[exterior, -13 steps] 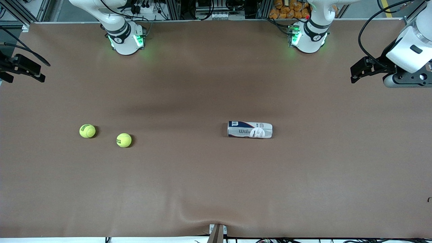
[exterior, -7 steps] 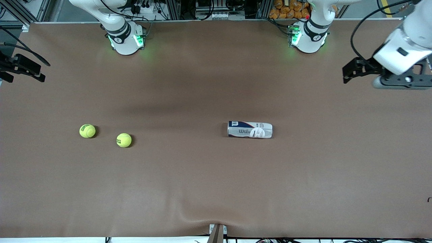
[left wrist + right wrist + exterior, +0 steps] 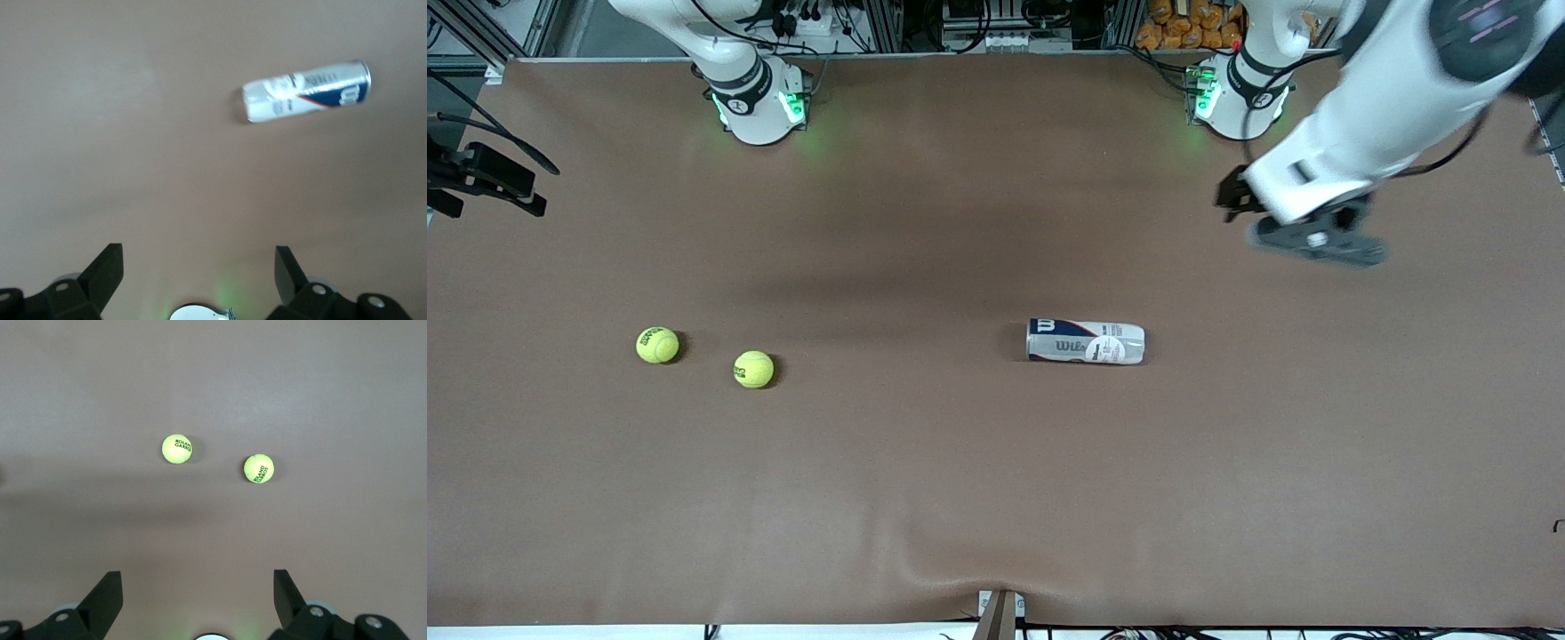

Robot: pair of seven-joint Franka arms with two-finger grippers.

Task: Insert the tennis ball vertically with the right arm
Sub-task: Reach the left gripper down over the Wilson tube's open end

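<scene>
Two yellow tennis balls (image 3: 657, 345) (image 3: 753, 369) lie apart on the brown table (image 3: 925, 498) toward the right arm's end, the second at about four o'clock of the first. A Wilson ball can (image 3: 1086, 341) lies on its side near mid-table. The left gripper (image 3: 199, 273), fingers spread wide and empty, hangs over bare table at roughly two o'clock of the can. The right gripper (image 3: 197, 593), likewise spread and empty, waits high near the table's left edge; in the front view its arm appears to sit mostly outside the frame
</scene>
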